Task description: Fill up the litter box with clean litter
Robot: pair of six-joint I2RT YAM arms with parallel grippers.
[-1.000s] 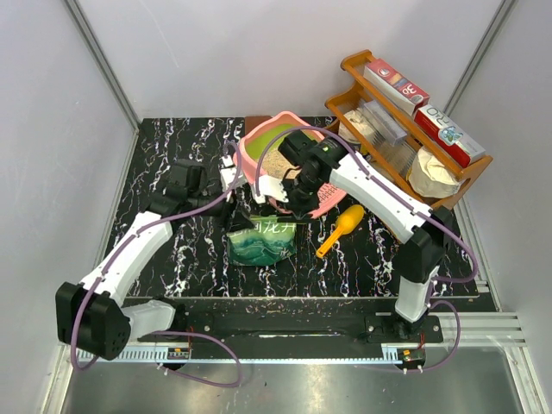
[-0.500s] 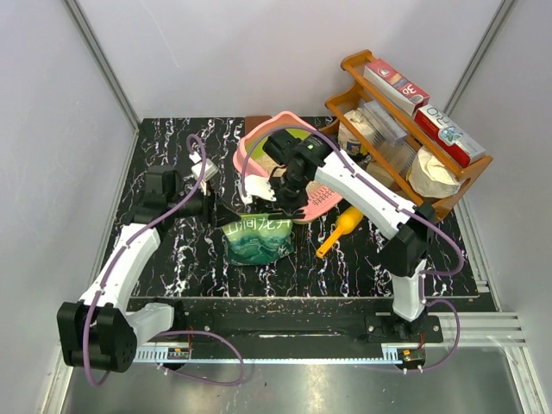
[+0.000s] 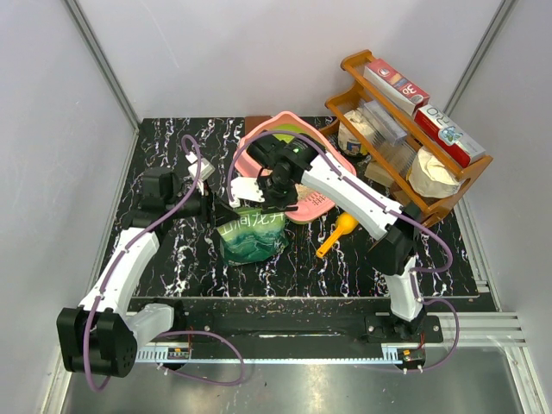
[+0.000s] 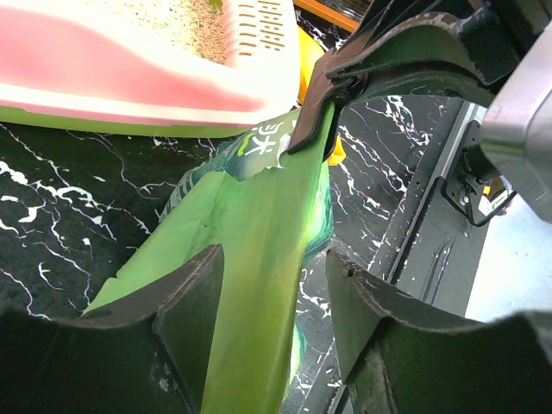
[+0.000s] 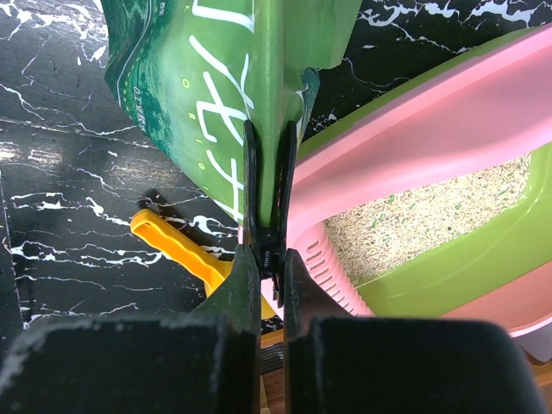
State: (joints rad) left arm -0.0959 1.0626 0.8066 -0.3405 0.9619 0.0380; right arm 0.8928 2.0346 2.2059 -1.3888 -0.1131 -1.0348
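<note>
R claw (image 5: 269, 142) pinching bag (image 5: 211, 78), litter box (image 5: 448, 121) just beside, L claw (image 4: 272, 269) prob. spread

I work in a lab test cell: plain white walls (image 3: 259, 52) above, metal frame bars (image 3: 103, 65), my arms (image 3: 129, 259) bolted on a bottom rail (image 3: 285, 328)

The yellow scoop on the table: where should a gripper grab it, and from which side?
The scoop lies flat, its wider bowl end close by the litter box, so probably grip the slim handle end nearer the arm bases, from above, fingers across it.
</note>
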